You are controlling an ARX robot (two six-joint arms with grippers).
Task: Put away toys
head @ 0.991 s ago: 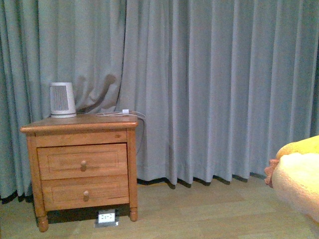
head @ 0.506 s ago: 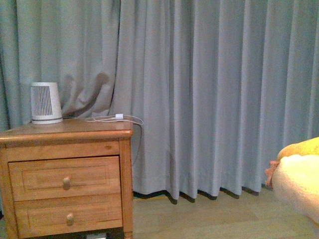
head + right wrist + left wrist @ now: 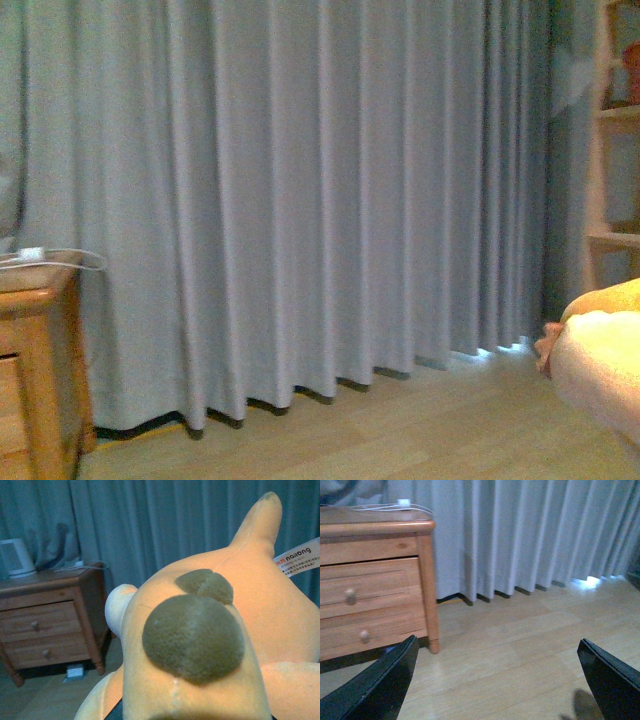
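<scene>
Closest in, the plush toy (image 3: 200, 645) fills the right wrist view. It is fuzzy and orange-yellow, with two olive-brown round patches (image 3: 192, 637). Its white sewn tag (image 3: 300, 557) carries orange lettering that looks like "nailong"; the smaller print is too small to read. The toy hides the right end effector, so I cannot tell whether that is clamped on it. In the front view the toy pokes in at 4 o'clock.

The left end effector (image 3: 497, 642) hangs spread wide above the wooden floor (image 3: 520, 645), with nothing between its black fingers (image 3: 380, 685).

Further off, at 8 o'clock, stands a two-drawer nightstand (image 3: 35, 370) with a white cable (image 3: 50, 258) and a small white ribbed appliance (image 3: 15, 557) on top. A grey curtain (image 3: 300, 200) hangs behind, and a wooden shelf (image 3: 610, 130) shows at 2 o'clock.
</scene>
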